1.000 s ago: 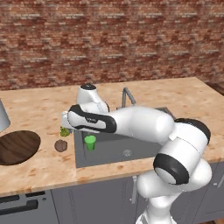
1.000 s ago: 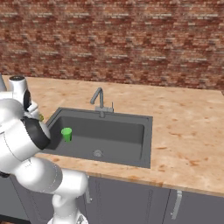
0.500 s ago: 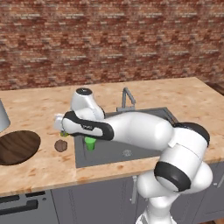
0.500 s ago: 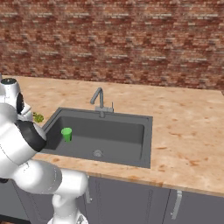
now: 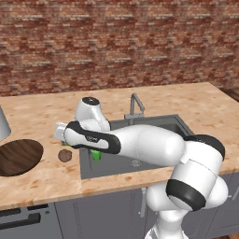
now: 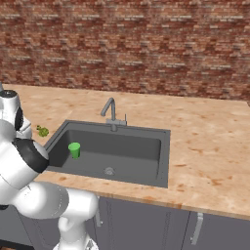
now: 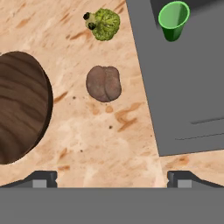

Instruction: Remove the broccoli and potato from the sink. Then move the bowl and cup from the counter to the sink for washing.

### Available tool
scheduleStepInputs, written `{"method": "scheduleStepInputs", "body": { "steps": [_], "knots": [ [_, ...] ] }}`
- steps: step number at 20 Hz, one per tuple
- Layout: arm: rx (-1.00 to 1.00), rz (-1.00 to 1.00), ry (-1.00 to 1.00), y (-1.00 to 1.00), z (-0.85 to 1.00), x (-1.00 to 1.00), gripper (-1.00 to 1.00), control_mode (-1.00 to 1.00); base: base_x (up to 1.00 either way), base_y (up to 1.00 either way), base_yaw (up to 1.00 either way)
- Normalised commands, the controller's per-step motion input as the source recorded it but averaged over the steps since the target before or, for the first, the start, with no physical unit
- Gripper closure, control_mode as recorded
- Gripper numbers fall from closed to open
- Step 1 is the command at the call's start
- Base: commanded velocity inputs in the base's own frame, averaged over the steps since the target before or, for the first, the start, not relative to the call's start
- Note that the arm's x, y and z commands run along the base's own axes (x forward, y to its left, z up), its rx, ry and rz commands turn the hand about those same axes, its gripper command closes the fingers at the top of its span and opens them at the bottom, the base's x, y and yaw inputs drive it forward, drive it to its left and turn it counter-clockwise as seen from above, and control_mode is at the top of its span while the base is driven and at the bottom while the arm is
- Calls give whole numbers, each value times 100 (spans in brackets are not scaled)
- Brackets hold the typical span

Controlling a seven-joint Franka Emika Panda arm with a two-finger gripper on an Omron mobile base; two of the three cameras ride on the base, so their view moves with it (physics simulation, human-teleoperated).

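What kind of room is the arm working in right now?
A simulated kitchen, by the look of it: a dark sink with a faucet set into a beige counter over grey cabinets, backed by a brick wall.

Glossy white rounded arm segments with dark joints.

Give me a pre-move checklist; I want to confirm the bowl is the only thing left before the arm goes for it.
1. Broccoli out of the sink, on the counter: ok.
2. Potato on the counter beside the sink: ok.
3. Cup inside the sink, upright: ok.
4. Bowl in the sink: not ok, it sits on the counter.
5. Hand open and holding nothing: ok.
6. Hand lined up over the bowl: not ok, bowl lies off to one side.
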Motion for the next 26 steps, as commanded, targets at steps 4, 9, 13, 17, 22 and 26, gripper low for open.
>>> {"method": "scheduleStepInputs", "body": {
  "steps": [4,9,13,17,22,26],
  "knots": [
    [6,0,0,15,-2,-7,-100,-100,0,0,0],
    [0,-1,0,17,-6,-1,-100,-100,0,0,0],
    [0,-1,0,17,-10,0,-100,-100,0,0,0],
    [0,-3,0,23,-6,0,-100,-100,0,0,0],
    [1,-3,0,23,-2,-2,-100,-100,0,0,0],
    [2,-2,0,24,-7,0,-100,-100,0,0,0]
  ]
}}
